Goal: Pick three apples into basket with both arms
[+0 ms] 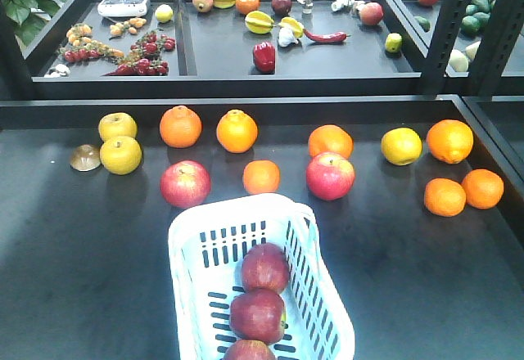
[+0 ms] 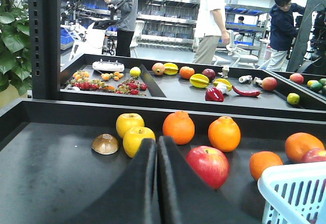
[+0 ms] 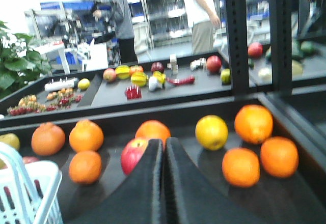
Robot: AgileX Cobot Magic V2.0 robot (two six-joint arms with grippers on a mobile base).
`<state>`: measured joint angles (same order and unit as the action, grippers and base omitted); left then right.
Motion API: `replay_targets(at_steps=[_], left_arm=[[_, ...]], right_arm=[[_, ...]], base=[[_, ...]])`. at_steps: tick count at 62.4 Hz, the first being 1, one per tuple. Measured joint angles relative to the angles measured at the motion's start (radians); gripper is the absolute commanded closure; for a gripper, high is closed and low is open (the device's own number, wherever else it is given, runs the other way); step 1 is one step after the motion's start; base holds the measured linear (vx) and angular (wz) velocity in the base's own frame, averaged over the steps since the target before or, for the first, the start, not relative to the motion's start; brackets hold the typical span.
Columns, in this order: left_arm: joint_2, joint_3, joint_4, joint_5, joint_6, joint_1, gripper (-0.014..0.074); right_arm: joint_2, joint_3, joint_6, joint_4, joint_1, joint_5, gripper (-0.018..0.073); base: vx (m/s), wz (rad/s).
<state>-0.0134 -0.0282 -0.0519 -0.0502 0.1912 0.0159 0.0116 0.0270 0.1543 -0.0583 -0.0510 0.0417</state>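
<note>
While our left claw [image 2: 157, 147] and right claw [image 3: 164, 147] both stand pressed together and hold nothing, we see the three apples [image 1: 258, 314] in a row inside the basket [image 1: 190, 249] on the counter [image 1: 74, 254], with two redder apples [image 1: 185, 183] and oranges [image 1: 261, 177] beyond.

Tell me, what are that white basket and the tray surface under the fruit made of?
The basket looks like moulded plastic, pale and slightly glossy, with neat rows of slots cut through its walls and floor. The tray surface seems a dark matte sheet, perhaps rubbery or coated; it reflects the fruit only faintly, so the exact material is unclear.
</note>
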Motion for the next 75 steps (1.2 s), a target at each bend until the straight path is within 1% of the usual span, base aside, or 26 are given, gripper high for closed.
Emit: replay_targets(at_steps=[23, 75], left_arm=[[0.0, 0.0, 0.0, 0.0, -0.003, 0.0, 0.0602], [0.0, 0.0, 0.0, 0.0, -0.003, 0.0, 0.0602]], right_arm=[[0.0, 0.0, -0.022, -0.064, 0.0, -0.022, 0.0564], [0.0, 0.0, -0.024, -0.067, 0.0, -0.022, 0.0564]], base=[[0.0, 0.0], [0.0, 0.0]])
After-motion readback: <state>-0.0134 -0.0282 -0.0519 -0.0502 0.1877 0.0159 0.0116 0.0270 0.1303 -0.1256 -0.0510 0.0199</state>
